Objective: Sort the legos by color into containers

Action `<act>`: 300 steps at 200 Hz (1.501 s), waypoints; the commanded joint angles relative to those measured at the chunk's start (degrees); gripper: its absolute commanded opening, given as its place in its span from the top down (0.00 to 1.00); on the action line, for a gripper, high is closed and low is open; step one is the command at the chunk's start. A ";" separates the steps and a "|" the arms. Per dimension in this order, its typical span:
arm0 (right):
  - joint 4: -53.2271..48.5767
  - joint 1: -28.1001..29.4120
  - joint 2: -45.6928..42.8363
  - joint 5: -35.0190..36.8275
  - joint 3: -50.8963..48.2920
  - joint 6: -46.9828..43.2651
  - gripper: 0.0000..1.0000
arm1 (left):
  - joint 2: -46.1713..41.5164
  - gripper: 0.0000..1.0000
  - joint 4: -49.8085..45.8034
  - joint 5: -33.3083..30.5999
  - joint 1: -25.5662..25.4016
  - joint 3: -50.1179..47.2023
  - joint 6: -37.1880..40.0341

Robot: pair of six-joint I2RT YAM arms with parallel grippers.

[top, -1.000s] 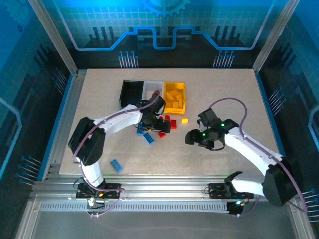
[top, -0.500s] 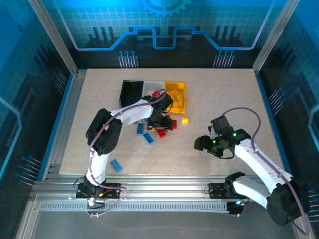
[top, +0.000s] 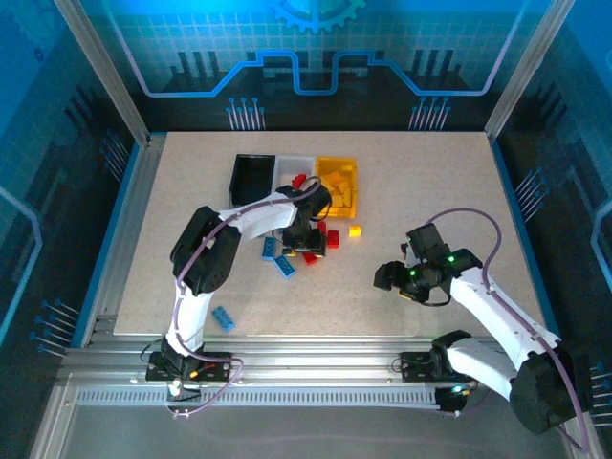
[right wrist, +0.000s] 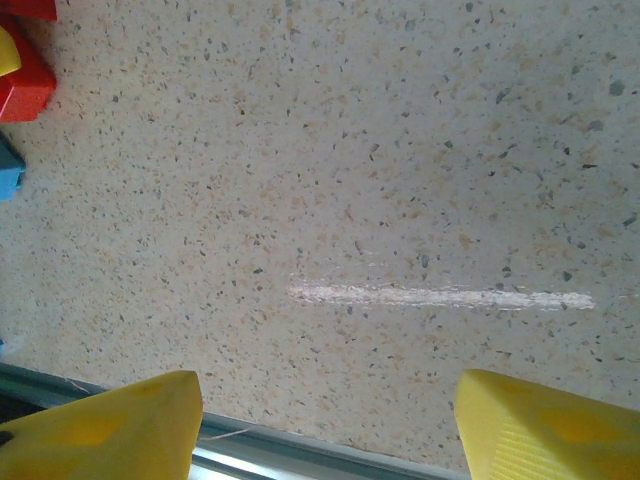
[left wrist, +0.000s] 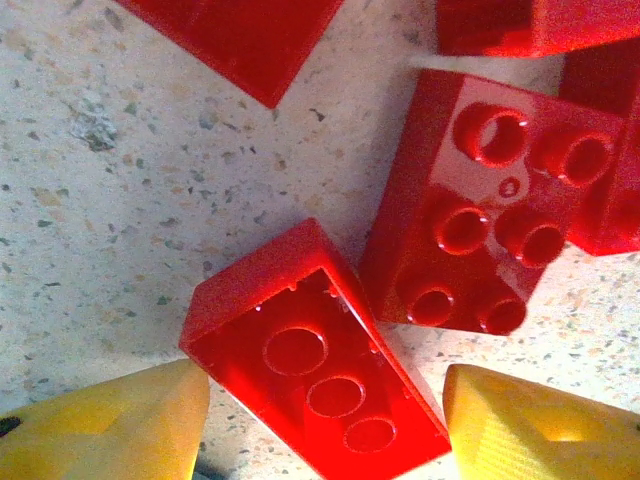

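The containers stand in a row at the back: black (top: 251, 177), white (top: 290, 164) with a red lego (top: 299, 180) in it, yellow (top: 338, 184) holding yellow legos. My left gripper (top: 311, 232) is down in the red pile (top: 321, 239). Its yellow fingers (left wrist: 100, 430) touch opposite corners of an upside-down red lego (left wrist: 315, 360) lying on the table, left gripper (left wrist: 325, 425) shut on it. A studded red lego (left wrist: 480, 220) lies beside it. My right gripper (top: 387, 278) hovers open over bare table, right gripper (right wrist: 325, 425) holding nothing.
Blue legos lie left of the pile (top: 273, 251) and one sits near the front edge (top: 223, 318). A small yellow lego (top: 355, 230) lies right of the pile. The table's metal front rail (right wrist: 300, 462) runs just under my right fingers.
The left gripper came down into the red pile and its jaws narrowed onto the red lego. The right arm drew back toward the front right, then held still.
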 commanded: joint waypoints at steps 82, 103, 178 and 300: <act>-0.82 -0.60 -2.64 -1.11 -2.55 1.19 0.31 | 1.30 0.59 0.87 1.07 1.58 -3.15 -0.08; -1.46 -0.62 -3.26 -0.83 -2.41 1.36 0.31 | 1.07 0.61 0.73 1.07 1.79 -3.04 0.42; -1.48 -0.59 -2.89 -0.54 -1.69 2.33 0.31 | -6.49 0.66 1.83 2.05 1.97 -6.06 0.73; -5.19 -0.55 -1.15 -1.83 2.68 0.00 0.31 | -1.97 0.64 2.99 2.02 12.82 15.56 0.43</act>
